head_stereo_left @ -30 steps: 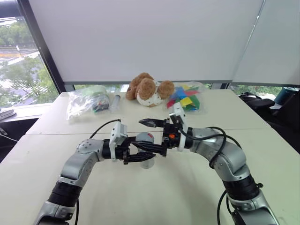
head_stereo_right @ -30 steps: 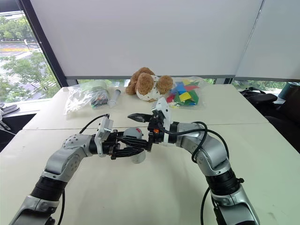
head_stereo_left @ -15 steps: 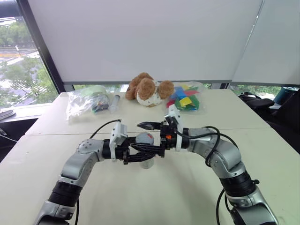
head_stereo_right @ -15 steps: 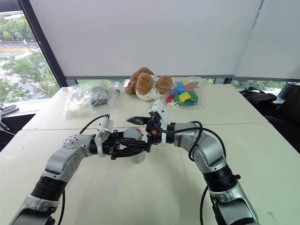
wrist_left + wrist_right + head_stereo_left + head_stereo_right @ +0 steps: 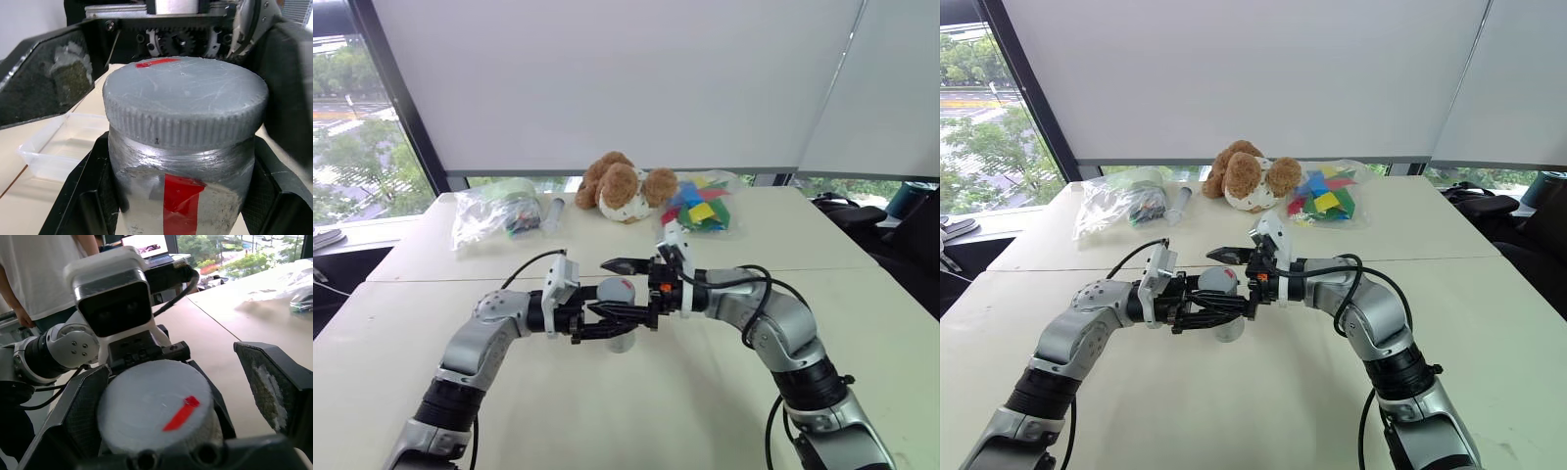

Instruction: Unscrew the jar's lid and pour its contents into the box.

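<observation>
Jar [image 5: 183, 196], silver-grey, red side stripe; ribbed grey lid [image 5: 186, 105]

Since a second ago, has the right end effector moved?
Yes. The right end effector has dropped and closed in: its upper finger now sits lower, jaws open around the lid.

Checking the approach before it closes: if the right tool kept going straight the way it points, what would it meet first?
Probably the lid of the jar, which the left tool holds. The right tool is open, its fingers either side of the lid; depth is unclear.
</observation>
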Robot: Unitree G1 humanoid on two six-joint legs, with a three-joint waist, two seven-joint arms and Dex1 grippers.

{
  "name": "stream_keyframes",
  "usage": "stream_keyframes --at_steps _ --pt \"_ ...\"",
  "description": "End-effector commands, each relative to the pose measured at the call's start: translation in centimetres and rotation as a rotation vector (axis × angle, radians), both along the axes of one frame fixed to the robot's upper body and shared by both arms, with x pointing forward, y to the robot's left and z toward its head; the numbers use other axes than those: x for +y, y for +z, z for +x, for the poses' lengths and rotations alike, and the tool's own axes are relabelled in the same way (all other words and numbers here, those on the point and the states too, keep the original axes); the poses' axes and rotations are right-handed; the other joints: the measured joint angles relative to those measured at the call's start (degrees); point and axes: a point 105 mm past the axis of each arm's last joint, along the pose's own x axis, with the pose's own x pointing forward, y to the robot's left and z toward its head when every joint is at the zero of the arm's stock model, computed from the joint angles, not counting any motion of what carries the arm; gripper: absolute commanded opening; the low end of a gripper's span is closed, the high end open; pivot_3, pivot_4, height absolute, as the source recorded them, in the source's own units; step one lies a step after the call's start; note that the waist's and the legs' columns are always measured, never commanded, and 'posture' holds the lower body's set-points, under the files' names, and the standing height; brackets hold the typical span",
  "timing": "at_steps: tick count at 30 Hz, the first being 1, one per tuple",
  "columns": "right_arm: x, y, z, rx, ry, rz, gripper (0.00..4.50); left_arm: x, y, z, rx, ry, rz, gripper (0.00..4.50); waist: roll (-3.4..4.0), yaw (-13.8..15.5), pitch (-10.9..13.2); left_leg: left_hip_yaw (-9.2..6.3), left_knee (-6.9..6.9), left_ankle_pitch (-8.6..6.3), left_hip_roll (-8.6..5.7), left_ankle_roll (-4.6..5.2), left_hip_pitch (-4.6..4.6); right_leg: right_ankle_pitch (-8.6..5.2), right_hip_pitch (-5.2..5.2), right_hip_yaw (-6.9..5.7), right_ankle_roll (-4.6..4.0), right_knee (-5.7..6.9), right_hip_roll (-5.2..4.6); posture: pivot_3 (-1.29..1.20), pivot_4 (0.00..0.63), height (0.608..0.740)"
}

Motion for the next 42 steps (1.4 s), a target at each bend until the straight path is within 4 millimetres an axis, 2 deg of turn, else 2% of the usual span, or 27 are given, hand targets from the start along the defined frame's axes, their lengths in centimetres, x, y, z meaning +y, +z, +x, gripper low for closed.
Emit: stream_keyframes --at_steps 1,19,24,28,34,38,42 --pt "-0.9 1.1 0.2 -0.04 -0.019 0.027 4.44 -0.1 0.9 -0.3 -0.053 -0.013 -0.009 2.45 0.0 0.0 0.0 0.0 0.0 0.0 0.0 0.0 0.0 0.0 0.0 0.0 0.0 0.0 0.0 0.0 0.15 0.74" --pt "-3.4 -0.3 -0.1 0.042 -0.031 0.014 4.44 0.0 0.9 -0.2 -0.054 -0.005 -0.008 2.45 0.0 0.02 0.0 0.0 0.0 0.0 0.0 0.0 0.0 0.0 0.0 0.0 0.0 -0.01 0.0 0.0 0.15 0.74" --pt "-4.2 0.1 -1.5 0.048 0.04 0.041 4.44 0.2 0.9 -0.2 -0.054 -0.002 -0.005 2.45 0.0 0.06 0.0 0.01 0.0 0.0 0.0 0.0 -0.02 0.0 0.01 0.0 0.0 -0.02 0.0 0.0 0.15 0.74" --pt "-3.3 1.6 -2.6 0.014 0.093 0.073 4.44 0.2 0.9 -0.2 -0.053 -0.001 -0.003 2.45 0.0 -0.05 0.0 0.0 0.01 0.0 0.0 0.0 -0.02 0.0 0.0 0.0 0.0 -0.02 0.0 0.0 0.15 0.74" --pt "-0.4 1.6 -1.5 -0.017 0.043 0.056 4.44 -0.1 0.9 -0.2 -0.05 -0.009 -0.007 2.45 0.0 -0.14 0.0 -0.01 0.0 0.0 0.08 0.0 0.0 0.0 -0.02 0.0 0.0 0.02 0.09 0.0 0.15 0.74" --pt "0.4 1.0 -0.2 -0.044 -0.016 0.021 4.44 -0.1 0.9 -0.2 -0.051 -0.013 -0.009 2.45 0.0 0.14 0.0 -0.01 0.01 0.0 0.05 0.0 -0.04 0.0 -0.02 0.0 -0.01 -0.01 0.04 0.0 0.15 0.74" --pt "0.8 1.4 0.3 -0.057 -0.027 0.025 4.44 -0.2 0.9 -0.3 -0.051 -0.015 -0.008 2.45 0.0 0.04 0.0 0.02 0.02 0.0 0.0 0.0 -0.05 -0.01 -0.02 0.01 -0.01 -0.03 -0.02 0.0 0.15 0.74"
